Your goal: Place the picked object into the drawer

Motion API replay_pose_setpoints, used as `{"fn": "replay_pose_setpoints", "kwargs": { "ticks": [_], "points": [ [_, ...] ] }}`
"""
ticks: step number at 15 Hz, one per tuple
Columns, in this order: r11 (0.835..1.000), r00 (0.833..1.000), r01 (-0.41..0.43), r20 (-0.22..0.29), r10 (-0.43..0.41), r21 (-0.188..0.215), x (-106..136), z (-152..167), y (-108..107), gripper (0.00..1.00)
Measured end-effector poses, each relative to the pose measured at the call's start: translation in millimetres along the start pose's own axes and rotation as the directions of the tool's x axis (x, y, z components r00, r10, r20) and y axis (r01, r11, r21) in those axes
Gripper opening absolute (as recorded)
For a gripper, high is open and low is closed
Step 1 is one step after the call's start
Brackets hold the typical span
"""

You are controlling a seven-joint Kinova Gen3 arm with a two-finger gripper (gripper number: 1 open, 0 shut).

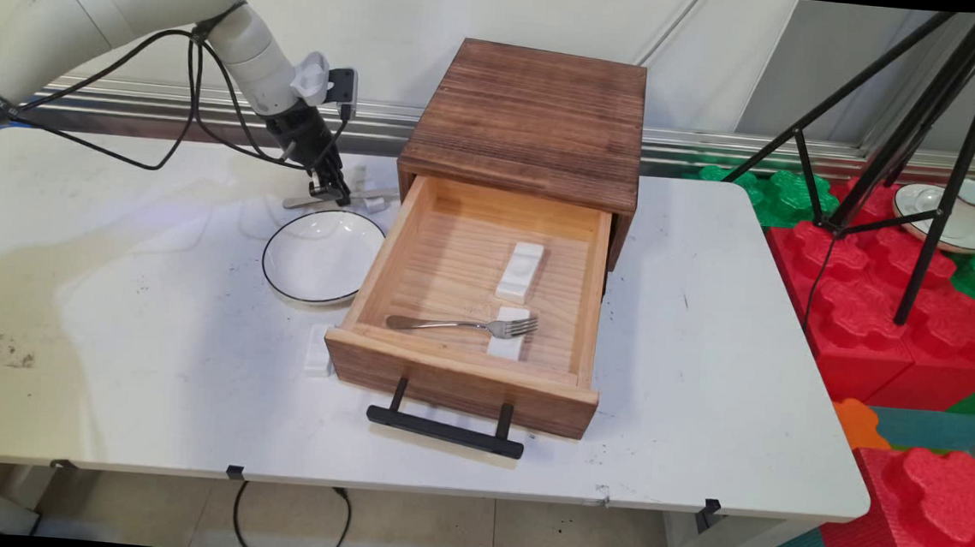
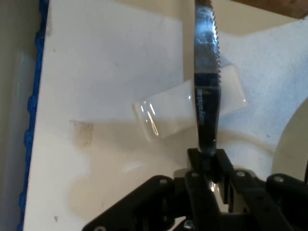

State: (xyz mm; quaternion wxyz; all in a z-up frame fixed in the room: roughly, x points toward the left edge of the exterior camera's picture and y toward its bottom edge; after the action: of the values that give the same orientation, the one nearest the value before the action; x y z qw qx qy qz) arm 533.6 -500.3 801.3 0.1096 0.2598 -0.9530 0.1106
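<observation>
My gripper [image 1: 332,191] is down at the table's back, just behind the white bowl [image 1: 323,256], and shut on a metal knife [image 1: 373,197]. In the hand view the fingers [image 2: 208,161] pinch the knife [image 2: 206,72] near its handle, and its serrated blade runs away from me across a white cutlery rest [image 2: 168,113]. Whether the blade touches the rest I cannot tell. The wooden drawer box [image 1: 533,114] stands right of the gripper, its drawer [image 1: 463,383] pulled open.
In the drawer a fork [image 1: 458,325] lies with its tines on a white rest [image 1: 511,333]; a second rest [image 1: 520,271] lies behind it. Another white rest [image 1: 319,349] sits on the table left of the drawer front. A black tripod [image 1: 932,167] and red foam blocks [image 1: 870,326] stand off the table's right.
</observation>
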Motion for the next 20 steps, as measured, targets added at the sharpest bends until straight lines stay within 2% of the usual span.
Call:
{"fn": "replay_pose_setpoints", "kwargs": {
  "ticks": [9, 20],
  "points": [
    [1.0, 1.0, -0.006, -0.016, 0.006, 0.006, -5, -26, 5, 0.0],
    [0.997, 0.996, -0.078, -0.036, 0.077, -0.024, -31, -96, 18, 0.0]
  ]
}}
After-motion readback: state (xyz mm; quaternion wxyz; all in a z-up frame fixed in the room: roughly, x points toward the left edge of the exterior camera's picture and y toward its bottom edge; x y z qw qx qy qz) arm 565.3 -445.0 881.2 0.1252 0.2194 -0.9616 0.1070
